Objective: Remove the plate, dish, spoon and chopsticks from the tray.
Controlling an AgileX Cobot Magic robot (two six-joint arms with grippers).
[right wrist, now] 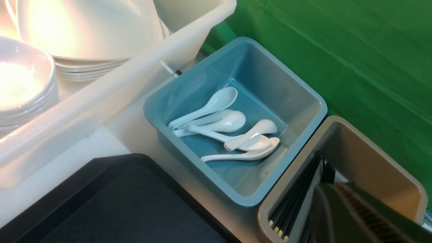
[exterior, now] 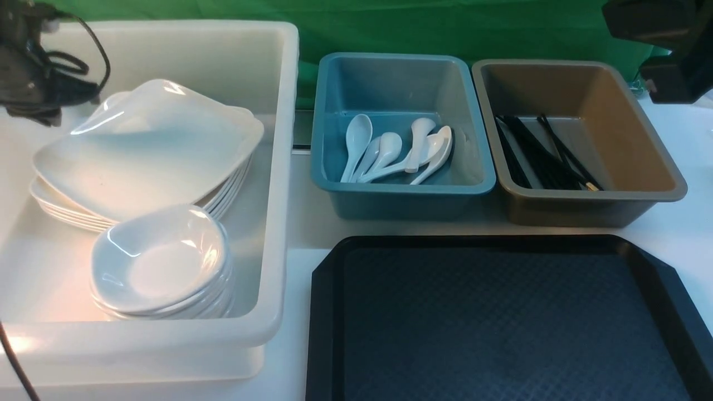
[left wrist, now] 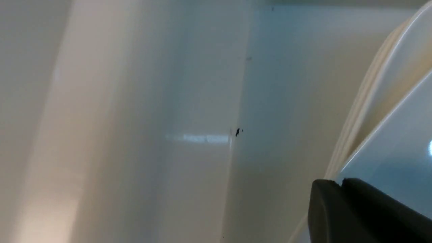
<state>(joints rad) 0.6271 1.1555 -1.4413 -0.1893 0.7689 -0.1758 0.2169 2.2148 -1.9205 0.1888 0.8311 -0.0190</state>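
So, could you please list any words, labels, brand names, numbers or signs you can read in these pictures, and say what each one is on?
None: no readable text shows in any view.
The white bin, blue bin, brown bin and black tray carry no visible print or label.
A tiny dark speck on the white bin's wall in the left wrist view looks like a mark, not lettering.

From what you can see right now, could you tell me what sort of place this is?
Probably a mock canteen dish-return station: stacked plates in a white bin, spoons in a blue bin, all before a green backdrop.
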